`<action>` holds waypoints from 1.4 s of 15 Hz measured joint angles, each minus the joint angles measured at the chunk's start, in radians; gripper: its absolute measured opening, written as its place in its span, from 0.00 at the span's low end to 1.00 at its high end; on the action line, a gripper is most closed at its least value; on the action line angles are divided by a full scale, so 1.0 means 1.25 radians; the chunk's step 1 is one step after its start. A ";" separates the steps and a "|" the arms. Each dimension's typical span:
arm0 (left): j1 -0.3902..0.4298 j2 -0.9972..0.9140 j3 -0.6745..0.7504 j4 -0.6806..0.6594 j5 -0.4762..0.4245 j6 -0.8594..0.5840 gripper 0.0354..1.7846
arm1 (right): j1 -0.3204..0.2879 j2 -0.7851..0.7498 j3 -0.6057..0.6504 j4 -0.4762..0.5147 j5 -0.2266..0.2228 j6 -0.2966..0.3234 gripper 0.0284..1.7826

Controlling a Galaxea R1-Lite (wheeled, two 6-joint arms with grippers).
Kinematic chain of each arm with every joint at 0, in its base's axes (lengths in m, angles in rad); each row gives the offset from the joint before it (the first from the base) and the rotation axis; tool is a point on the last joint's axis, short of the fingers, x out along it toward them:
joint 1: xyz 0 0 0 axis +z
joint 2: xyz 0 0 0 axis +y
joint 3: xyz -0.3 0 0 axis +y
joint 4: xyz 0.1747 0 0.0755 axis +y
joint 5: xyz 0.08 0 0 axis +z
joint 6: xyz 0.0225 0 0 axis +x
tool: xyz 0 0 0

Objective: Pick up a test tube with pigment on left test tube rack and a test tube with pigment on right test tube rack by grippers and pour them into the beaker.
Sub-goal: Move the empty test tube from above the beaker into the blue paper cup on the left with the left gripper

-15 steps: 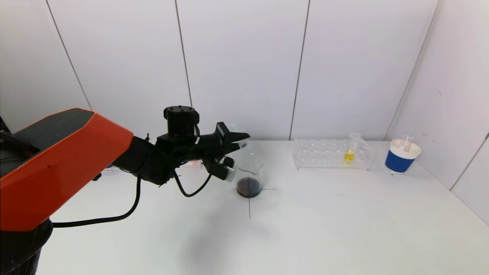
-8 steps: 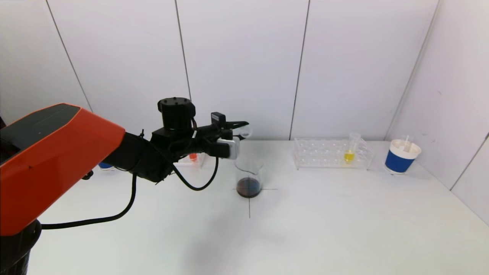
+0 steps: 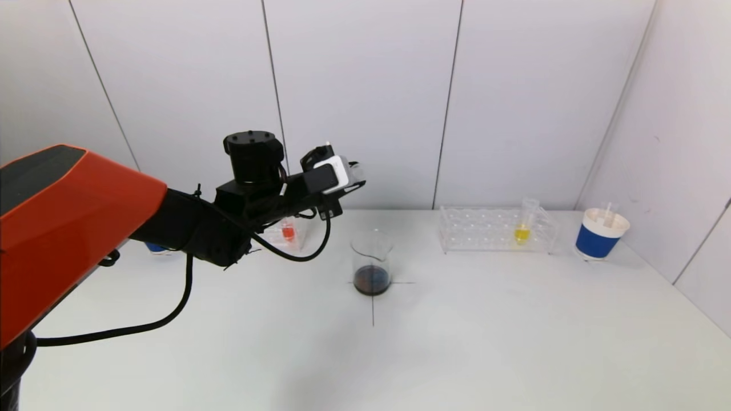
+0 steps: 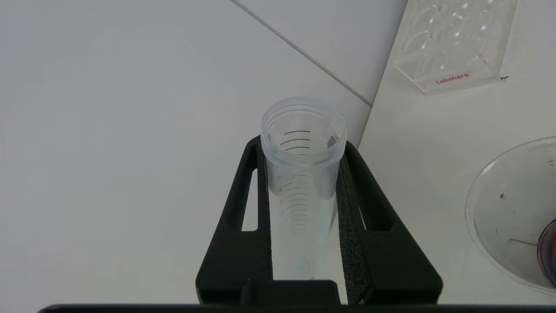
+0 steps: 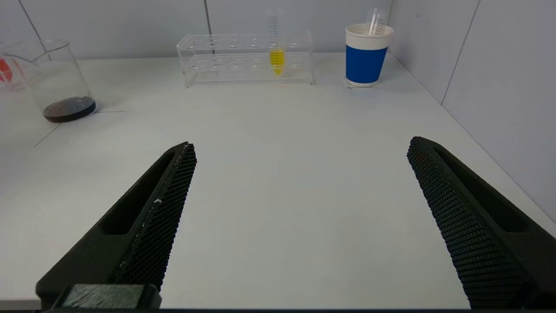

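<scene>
My left gripper (image 3: 351,171) is raised above the table, up and to the left of the beaker (image 3: 372,262). It is shut on a clear test tube (image 4: 302,174) that looks empty, with only a faint bluish trace at its bottom. The beaker holds a dark liquid. The left rack holds a tube with red pigment (image 3: 288,231). The right rack (image 3: 494,228) holds a tube with yellow pigment (image 3: 522,233). My right gripper (image 5: 302,150) is open and empty, well above the table near its front right, outside the head view.
A blue paper cup (image 3: 601,234) with a tube in it stands right of the right rack by the side wall. Another blue cup (image 3: 154,247) shows behind my left arm. A black cross on the table marks the beaker's spot.
My left gripper has lifted up and back to the left from over the beaker's mouth and rolled over, with the tube still in it. The right arm has not moved.
</scene>
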 joint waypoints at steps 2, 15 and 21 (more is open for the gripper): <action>-0.003 -0.022 -0.007 0.022 0.057 -0.101 0.24 | 0.000 0.000 0.000 0.000 0.000 0.000 0.99; 0.195 -0.118 -0.174 0.281 0.299 -0.390 0.24 | 0.000 0.000 0.000 0.000 -0.001 0.000 0.99; 0.351 -0.117 -0.186 0.331 0.298 -0.469 0.24 | 0.000 0.000 0.000 0.000 0.000 0.000 0.99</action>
